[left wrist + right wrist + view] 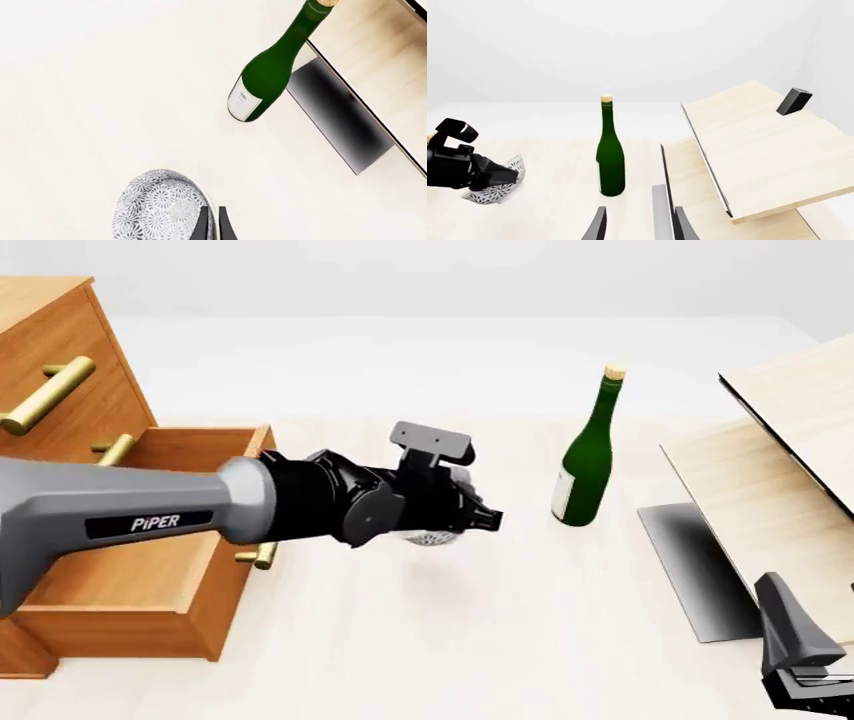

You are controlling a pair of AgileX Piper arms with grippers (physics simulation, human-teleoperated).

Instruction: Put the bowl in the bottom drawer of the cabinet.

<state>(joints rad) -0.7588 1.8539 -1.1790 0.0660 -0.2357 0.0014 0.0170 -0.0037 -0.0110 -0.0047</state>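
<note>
Left gripper [212,225] fingers nearly closed on the rim of the bowl [160,207], which hangs tilted, clear of the table, beside them. Thin rim pinch: bowl may slip or swing before reaching the bottom drawer [200,540], open behind the wrist. Right gripper [639,225] parted, empty.

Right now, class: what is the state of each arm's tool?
Left tool: shut on the bowl, gripping its rim.
Right tool: open, holding nothing.

Simulated tabletop: blank white backdrop, pale table [441,640], flat renders.
</note>
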